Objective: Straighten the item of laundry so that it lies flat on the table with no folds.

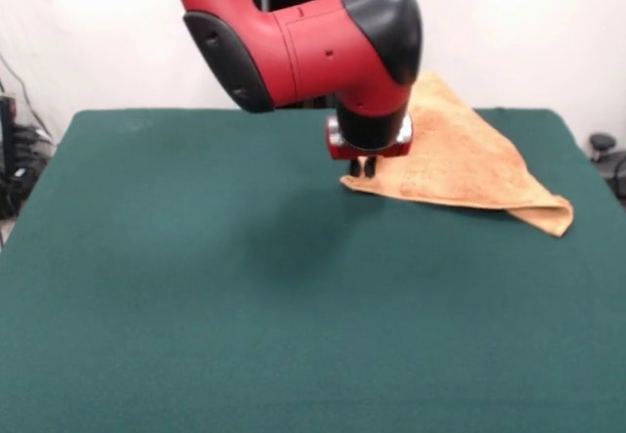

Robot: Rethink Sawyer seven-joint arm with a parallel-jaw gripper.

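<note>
The towel (468,164) lies on the far right part of the worktop (196,286), folded over into a rough triangle. One point reaches toward the far edge behind the arm, another tapers to the right with a small doubled-up tip, and the third points left. The cloth looks doubled, with a soft ridge along its near edge. The fingers (364,167) hang at a slant at that left corner, drawn close together with almost no gap; whether they pinch the cloth or only touch it cannot be told. Above them the red and black arm (303,47) comes in from the top. The worktop's left and near stretches show only green cloth.
</note>
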